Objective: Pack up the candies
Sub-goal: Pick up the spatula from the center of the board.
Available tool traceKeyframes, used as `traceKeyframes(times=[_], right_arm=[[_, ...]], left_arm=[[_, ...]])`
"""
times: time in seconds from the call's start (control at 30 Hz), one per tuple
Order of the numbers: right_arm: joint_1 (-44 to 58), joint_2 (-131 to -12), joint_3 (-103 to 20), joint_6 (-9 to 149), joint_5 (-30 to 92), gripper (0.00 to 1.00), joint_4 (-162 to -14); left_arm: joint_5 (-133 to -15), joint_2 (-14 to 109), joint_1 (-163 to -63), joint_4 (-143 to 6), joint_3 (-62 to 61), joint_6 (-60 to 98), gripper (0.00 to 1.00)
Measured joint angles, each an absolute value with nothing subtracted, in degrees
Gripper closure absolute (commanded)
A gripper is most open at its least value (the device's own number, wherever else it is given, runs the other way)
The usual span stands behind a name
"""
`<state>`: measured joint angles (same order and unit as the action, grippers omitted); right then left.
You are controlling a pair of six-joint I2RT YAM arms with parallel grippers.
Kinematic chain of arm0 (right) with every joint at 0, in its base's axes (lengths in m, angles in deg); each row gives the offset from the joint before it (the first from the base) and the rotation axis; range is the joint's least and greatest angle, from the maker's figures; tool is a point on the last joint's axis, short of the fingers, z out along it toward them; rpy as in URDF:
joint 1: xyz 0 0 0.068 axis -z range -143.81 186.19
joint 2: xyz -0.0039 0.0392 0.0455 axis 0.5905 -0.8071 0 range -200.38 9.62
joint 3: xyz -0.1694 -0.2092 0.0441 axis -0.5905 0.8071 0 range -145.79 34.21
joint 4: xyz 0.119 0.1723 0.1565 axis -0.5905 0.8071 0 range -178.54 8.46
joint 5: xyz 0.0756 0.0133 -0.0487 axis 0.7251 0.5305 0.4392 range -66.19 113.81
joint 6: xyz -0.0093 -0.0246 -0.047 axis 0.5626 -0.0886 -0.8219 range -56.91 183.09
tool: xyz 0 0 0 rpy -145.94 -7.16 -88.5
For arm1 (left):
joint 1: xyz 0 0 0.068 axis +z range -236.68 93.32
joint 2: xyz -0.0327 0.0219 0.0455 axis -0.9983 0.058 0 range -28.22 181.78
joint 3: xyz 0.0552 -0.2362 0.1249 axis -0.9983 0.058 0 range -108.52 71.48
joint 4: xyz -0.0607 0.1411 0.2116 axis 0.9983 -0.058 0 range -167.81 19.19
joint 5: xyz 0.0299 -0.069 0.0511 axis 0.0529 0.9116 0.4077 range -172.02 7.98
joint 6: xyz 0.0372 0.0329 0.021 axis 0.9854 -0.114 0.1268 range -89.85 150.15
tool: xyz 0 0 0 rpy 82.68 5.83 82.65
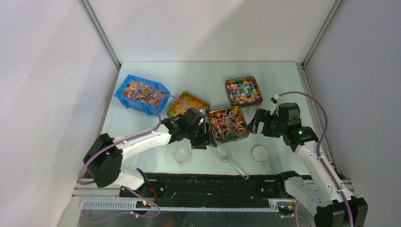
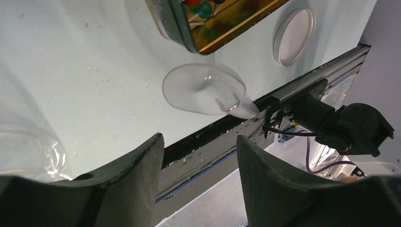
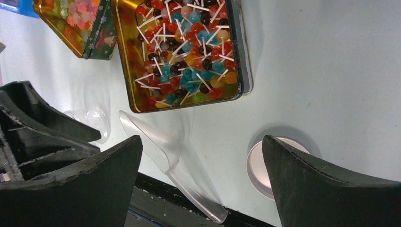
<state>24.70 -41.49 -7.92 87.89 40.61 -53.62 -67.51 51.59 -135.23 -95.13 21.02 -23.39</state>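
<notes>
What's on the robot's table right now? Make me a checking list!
Surface: pale table, a few specks.
Job's things: lollipops fill the gold tin; clear cup looks empty; scoop lies beside the tin; lid lies flat.
Clutter: blue bin, jelly tin and many-coloured-sweet tin, all holding sweets.
Jaws: left jaws and right jaws open, holding nothing.
Cables: purple cables loop along both arms.
Surroundings: white walls; black rail at the near edge.
</notes>
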Motion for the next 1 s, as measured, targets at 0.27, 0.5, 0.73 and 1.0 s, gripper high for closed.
traceKeyframes(times=[0.27, 0.5, 0.73, 1.0], right_arm=[[25.2, -41.5, -7.9, 87.9, 40.6, 0.00, -53.0], [25.6, -41.5, -7.9, 87.9, 40.6, 0.00, -53.0], [25.9, -41.5, -7.9, 87.4, 40.8, 0.00, -52.6], [26.0, -41.5, -7.9, 86.8, 40.9, 0.00, -52.4]], left_arm=[[-65.5, 61.0, -135.5, -94.7, 18.4, -23.8, 0.50], [-64.5, 64.9, -136.3, -95.6, 16.7, -23.9, 0.58], [-63.7, 69.0, -136.7, -95.3, 15.2, -23.9, 0.71], [-63.6, 70.4, -136.5, -93.7, 14.6, -25.7, 0.97]])
